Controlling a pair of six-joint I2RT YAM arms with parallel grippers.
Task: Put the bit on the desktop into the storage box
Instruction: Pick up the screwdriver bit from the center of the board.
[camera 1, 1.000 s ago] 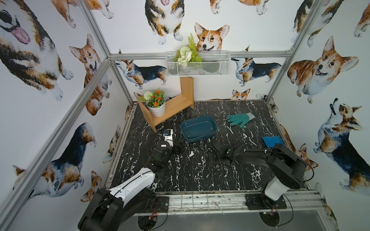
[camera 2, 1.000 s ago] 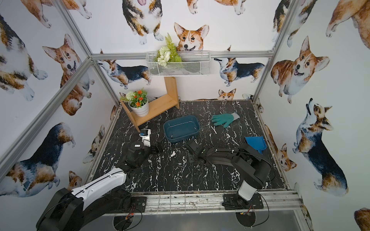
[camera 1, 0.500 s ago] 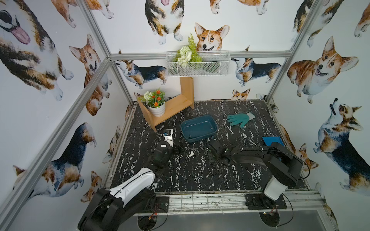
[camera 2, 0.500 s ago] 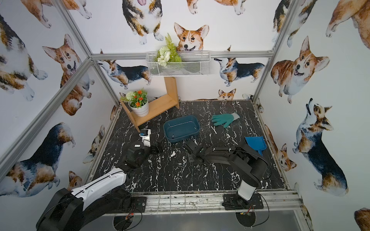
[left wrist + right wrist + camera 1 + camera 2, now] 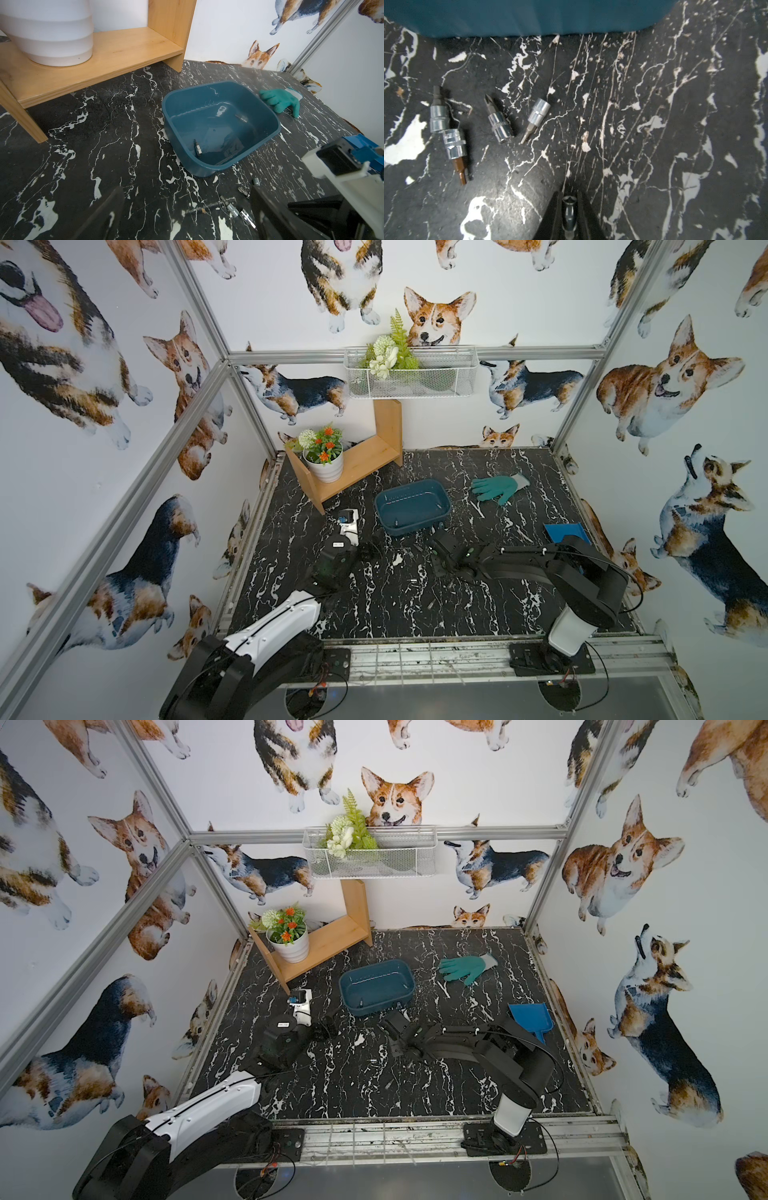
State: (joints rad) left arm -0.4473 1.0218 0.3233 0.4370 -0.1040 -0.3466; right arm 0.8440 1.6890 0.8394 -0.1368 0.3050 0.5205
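Lab booth: aluminium frame (image 5: pixel 291 357), corgi walls (image 5: pixel 540 294)

Bare desktop (image 5: pixel 457 614) lies open in front; the storage box (image 5: pixel 419 526) and wooden shelf (image 5: pixel 365 458) stand farther back.

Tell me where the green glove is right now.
In both top views the green glove lies flat on the marble tabletop, far right, just off the right end of the storage box, not touching it.
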